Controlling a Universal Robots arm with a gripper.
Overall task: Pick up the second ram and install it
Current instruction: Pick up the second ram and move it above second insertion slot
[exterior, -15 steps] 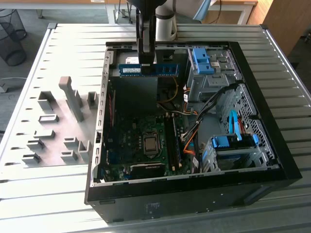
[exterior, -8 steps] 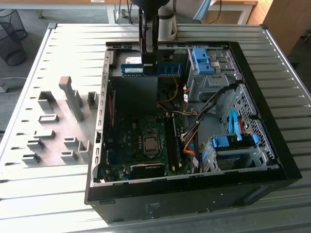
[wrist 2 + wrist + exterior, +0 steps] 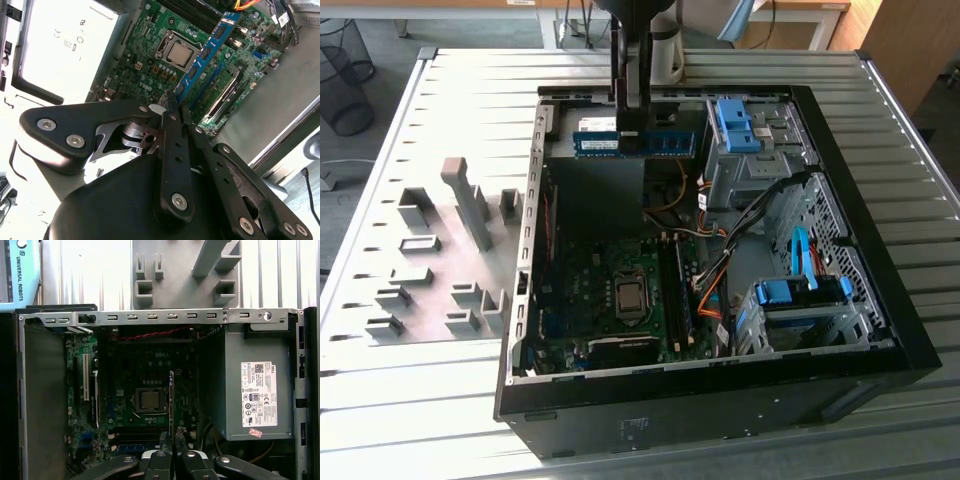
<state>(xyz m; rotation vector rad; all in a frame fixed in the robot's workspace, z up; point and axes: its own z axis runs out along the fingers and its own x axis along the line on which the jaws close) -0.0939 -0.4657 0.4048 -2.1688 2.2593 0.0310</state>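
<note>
The gripper (image 3: 175, 107) has its fingers (image 3: 169, 125) pinched tight on the middle of the second ram (image 3: 205, 55), a thin blue stick. It holds the stick up in the air inside the open computer case (image 3: 880, 300), over the power box end and well above the green board (image 3: 145, 380). The grip is only at the middle, so the stick may tip or slip. If it comes down crooked, it may miss its slots (image 3: 137, 432) and bump the chip (image 3: 149, 400)
</note>
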